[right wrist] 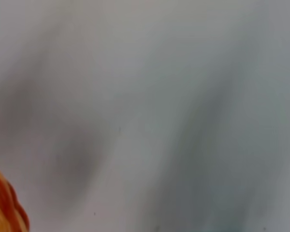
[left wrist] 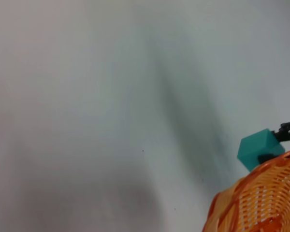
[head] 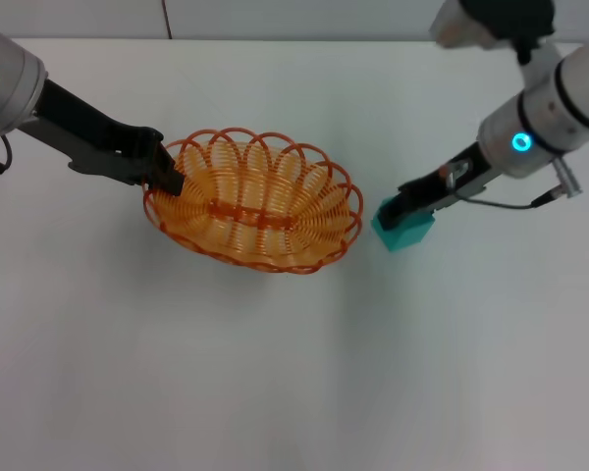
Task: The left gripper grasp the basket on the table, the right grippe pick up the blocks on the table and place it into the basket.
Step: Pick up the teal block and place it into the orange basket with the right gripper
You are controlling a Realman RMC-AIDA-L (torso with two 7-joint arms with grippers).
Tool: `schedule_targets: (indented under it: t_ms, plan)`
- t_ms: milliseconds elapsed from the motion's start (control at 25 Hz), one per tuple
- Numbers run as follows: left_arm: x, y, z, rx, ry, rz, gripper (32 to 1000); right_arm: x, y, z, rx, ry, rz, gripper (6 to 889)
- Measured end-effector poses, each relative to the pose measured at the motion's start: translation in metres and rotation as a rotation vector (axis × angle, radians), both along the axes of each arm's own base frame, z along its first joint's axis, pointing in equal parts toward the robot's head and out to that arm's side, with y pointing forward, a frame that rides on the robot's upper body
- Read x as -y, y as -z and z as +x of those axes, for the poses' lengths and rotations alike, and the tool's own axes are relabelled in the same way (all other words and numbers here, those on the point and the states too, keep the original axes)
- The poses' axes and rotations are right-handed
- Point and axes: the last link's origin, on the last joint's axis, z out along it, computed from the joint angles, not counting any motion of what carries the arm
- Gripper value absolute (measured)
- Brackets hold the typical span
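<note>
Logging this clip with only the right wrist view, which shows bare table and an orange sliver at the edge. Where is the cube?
Observer: The teal cube sits at the right gripper, just off the right end of the basket, outside it.
Operator: Is the cube gripped?
Observer: The fingers are on it, by the head view. I cannot tell whether it has left the table.
Operator: And the other arm?
Observer: The left gripper is at the basket's left rim, fingers closed on the wire loops.
Operator: Anything in the basket?
Observer: No, its inside shows only orange wire.
</note>
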Motion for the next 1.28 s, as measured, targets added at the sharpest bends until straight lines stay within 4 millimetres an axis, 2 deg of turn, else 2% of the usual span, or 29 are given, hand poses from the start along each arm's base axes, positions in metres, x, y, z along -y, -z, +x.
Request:
schedule_targets:
  t_ms: [440,640,920,1160,1280]
  plan:
    - [-0.001,-0.001,0.000,-0.003,0.003,0.004,97,-0.020,-0.058,-0.045,-0.101,-0.086,0.142,561]
    - [-0.002,0.000,0.000,-0.008,0.008,0.010,97,-0.021,-0.077,-0.089,-0.174,-0.209,0.148,568]
    - [-0.003,0.000,0.001,-0.011,0.013,0.015,97,-0.008,-0.074,-0.153,-0.239,-0.381,0.016,579]
    - [-0.004,0.002,0.001,-0.010,0.009,0.007,97,0.013,-0.056,-0.181,-0.140,-0.520,-0.111,587]
    - [-0.005,0.002,0.001,-0.007,0.006,0.005,97,0.023,-0.046,-0.188,-0.090,-0.567,-0.165,592]
